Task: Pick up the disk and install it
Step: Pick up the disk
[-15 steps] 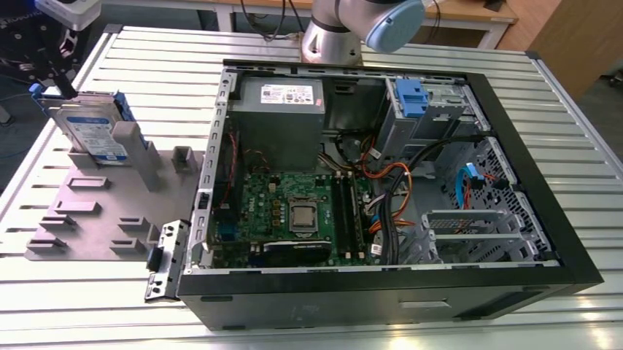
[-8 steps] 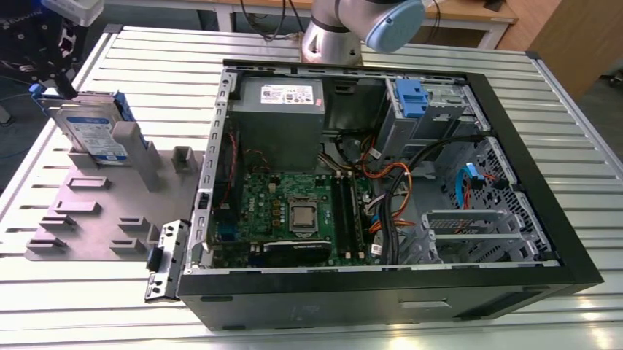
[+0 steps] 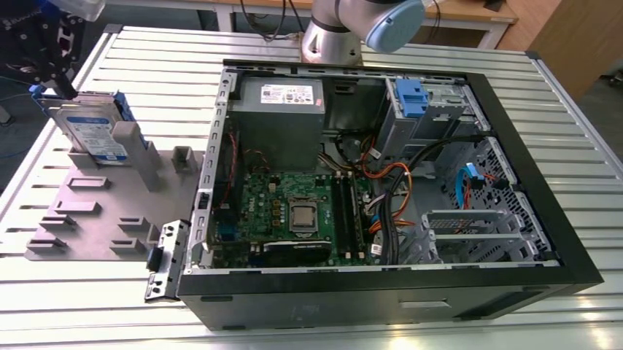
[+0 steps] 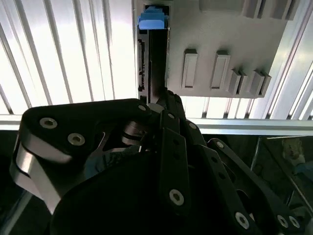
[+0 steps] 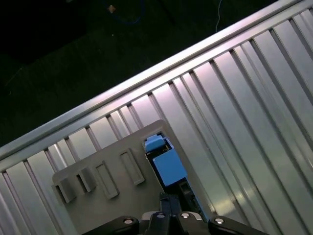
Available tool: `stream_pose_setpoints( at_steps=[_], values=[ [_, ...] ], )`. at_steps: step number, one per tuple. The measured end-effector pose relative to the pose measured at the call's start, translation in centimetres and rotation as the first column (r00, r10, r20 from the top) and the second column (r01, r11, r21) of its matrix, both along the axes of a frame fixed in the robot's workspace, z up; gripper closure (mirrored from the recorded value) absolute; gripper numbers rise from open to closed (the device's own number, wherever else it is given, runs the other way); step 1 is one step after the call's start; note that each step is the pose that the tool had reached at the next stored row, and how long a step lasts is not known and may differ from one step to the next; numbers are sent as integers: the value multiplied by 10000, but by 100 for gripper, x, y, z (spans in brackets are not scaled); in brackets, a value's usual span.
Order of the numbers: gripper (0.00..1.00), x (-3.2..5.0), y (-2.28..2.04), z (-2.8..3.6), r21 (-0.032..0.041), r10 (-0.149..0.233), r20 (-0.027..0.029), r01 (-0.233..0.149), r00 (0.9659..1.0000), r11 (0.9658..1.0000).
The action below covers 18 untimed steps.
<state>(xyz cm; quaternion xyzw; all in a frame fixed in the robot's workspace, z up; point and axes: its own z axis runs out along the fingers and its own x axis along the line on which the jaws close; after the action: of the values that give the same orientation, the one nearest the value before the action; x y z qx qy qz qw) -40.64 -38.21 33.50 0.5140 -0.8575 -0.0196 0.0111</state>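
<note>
A: Disk (image 3: pixel 93 135) position?
B: Standing on edge in grey fixture plate (image 3: pixel 98 226) on tabletop (image 3: pixel 98 306), at exterior view's left of open computer case (image 3: pixel 545 219). Blue rail (image 4: pixel 152 19) (image 5: pixel 168 169) in both wrist views.
A: Claw (image 3: pixel 66 91) (image 4: pixel 161 98)?
B: At the disk's upper edge. Shut; holding anything or not, cannot tell.

No legible print, the disk (image 3: pixel 93 138) included.

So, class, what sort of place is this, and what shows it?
Probably a robotics lab for computer assembly: an open computer case on a slatted metal table, a robot arm, and the disk upright on a fixture plate.
</note>
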Motion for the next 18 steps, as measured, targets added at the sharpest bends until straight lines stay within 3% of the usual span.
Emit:
stream_pose_setpoints(
  at_steps=[5,18],
  values=[
    [89,0,0,0,0,582,-1,-582,9983,9983],
    [89,4,3,-1,0,604,0,-604,9982,9982]
  ],
)
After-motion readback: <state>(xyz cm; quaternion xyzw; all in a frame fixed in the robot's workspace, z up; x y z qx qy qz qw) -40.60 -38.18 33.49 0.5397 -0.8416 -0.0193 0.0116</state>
